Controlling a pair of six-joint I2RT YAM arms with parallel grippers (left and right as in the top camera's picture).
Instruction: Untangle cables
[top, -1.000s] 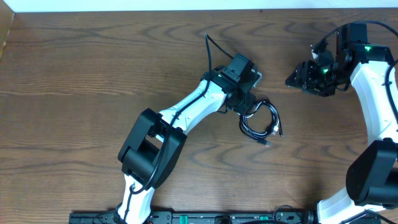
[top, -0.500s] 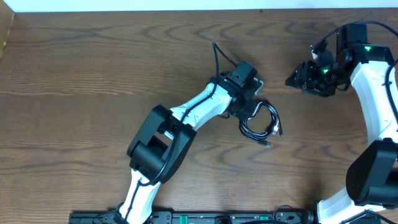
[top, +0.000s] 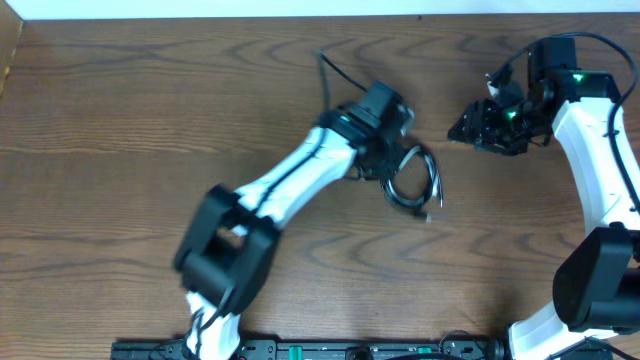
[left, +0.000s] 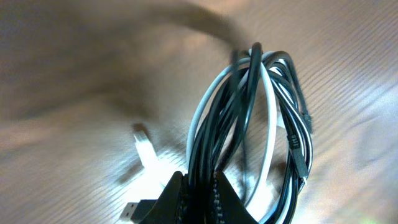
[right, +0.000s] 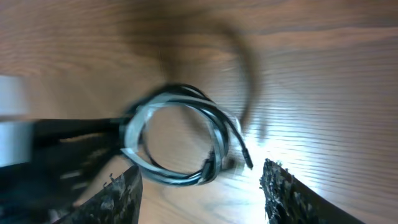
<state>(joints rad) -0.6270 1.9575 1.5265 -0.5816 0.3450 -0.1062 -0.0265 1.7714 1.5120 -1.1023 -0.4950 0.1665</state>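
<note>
The cables (top: 415, 183) are a coiled bundle of black cords and one white cord at the table's middle. My left gripper (top: 388, 165) is shut on the bundle's left side. In the left wrist view its fingers (left: 202, 198) pinch several strands of the bundle (left: 261, 124), and loose plug ends (left: 144, 146) lie to the left. My right gripper (top: 462, 130) is open and empty, up and to the right of the bundle. The right wrist view shows the coil (right: 180, 134) between and beyond its spread fingers (right: 199, 190).
Bare wooden table (top: 120, 120) all round. A thicker black wire (top: 335, 72) rises from the left arm. A white wall edge (top: 300, 8) runs along the far side.
My left arm has swung left and up a little, dragging the cable bundle with it. My right gripper has shifted slightly left toward the bundle.
</note>
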